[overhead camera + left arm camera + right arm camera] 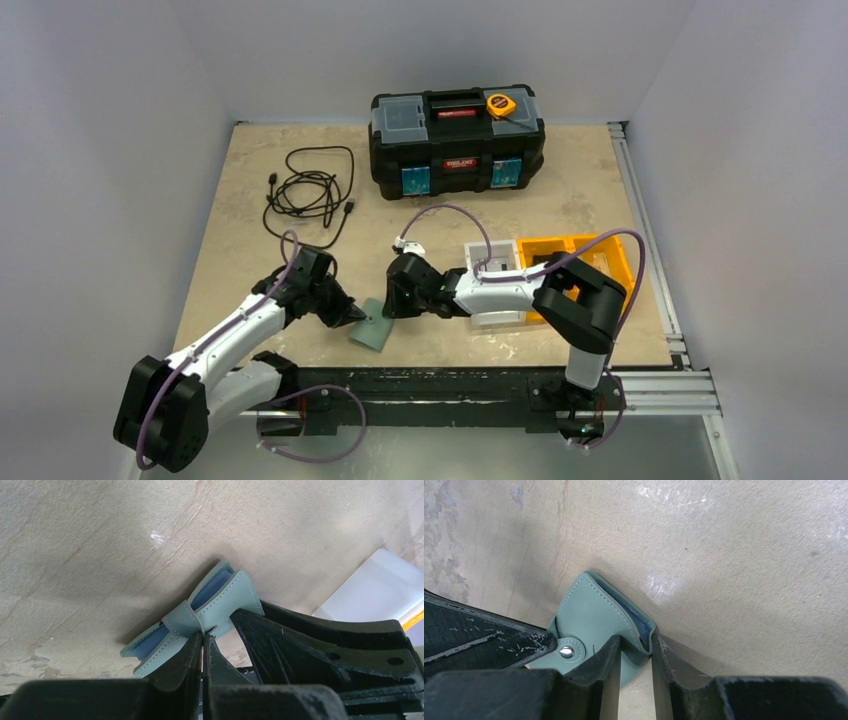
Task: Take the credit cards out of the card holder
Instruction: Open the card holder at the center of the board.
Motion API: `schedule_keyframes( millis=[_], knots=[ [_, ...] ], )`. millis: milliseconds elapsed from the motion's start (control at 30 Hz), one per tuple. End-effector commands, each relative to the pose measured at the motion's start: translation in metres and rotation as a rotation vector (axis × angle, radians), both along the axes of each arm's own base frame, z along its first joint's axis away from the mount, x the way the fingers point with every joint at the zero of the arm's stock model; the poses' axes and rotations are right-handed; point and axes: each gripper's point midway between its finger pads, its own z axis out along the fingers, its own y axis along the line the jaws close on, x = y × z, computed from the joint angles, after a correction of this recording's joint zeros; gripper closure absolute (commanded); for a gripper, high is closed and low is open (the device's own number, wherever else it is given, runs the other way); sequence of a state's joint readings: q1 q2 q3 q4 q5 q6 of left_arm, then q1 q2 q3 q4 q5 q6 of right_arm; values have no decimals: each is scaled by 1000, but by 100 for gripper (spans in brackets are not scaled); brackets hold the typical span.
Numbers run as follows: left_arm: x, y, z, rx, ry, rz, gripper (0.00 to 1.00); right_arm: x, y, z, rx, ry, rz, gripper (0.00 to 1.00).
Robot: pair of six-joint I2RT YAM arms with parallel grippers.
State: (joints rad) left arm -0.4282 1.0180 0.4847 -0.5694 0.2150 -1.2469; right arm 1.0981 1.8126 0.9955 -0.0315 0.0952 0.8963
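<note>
The teal-green card holder (372, 330) lies near the table's front edge between my two grippers. Seen from the left wrist, the card holder (225, 597) gapes slightly and shows its blue lining. My left gripper (205, 637) is shut on its small tab (182, 620). My left gripper (350, 313) meets the holder's left side in the top view. From the right wrist, my right gripper (634, 647) is shut on a corner of the card holder (589, 610), near the snap (567, 652). My right gripper (392, 300) reaches in from the right. The credit cards are hidden.
A black toolbox (457, 140) with a yellow tape measure (501, 104) on its lid stands at the back. A coiled black cable (310, 190) lies back left. A white bin (495, 265) and an orange bin (575, 255) sit under the right arm.
</note>
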Motion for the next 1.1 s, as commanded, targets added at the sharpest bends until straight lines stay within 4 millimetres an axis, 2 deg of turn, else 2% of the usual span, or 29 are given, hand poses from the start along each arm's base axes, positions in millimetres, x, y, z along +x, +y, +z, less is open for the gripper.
schedule_keyframes(
  millis=[0,133,300,400,500,733,1000,1067],
  knots=[
    [2,-32,42,-249,-100,-118,100,2,-31,-41,-195,-11,-21,100],
    [-1,-33,48,-278,-128,-154,100,3,-31,-41,-206,-12,-15,100],
    [-2,-18,46,-139,-149,-248,100,6,-31,-34,-206,-39,-8,100],
    [1,-2,40,45,-146,-296,83,7,-27,-31,-200,-47,13,100],
    [0,8,34,187,-133,-332,76,4,-22,-31,-183,-38,50,100],
    [11,8,17,370,-119,-399,75,1,-19,-29,-157,-32,94,100],
    [15,-7,-6,425,-92,-448,72,2,-23,-32,-98,17,98,100],
    [18,-13,-6,431,-100,-459,71,1,-22,-34,-94,25,101,100]
  ],
)
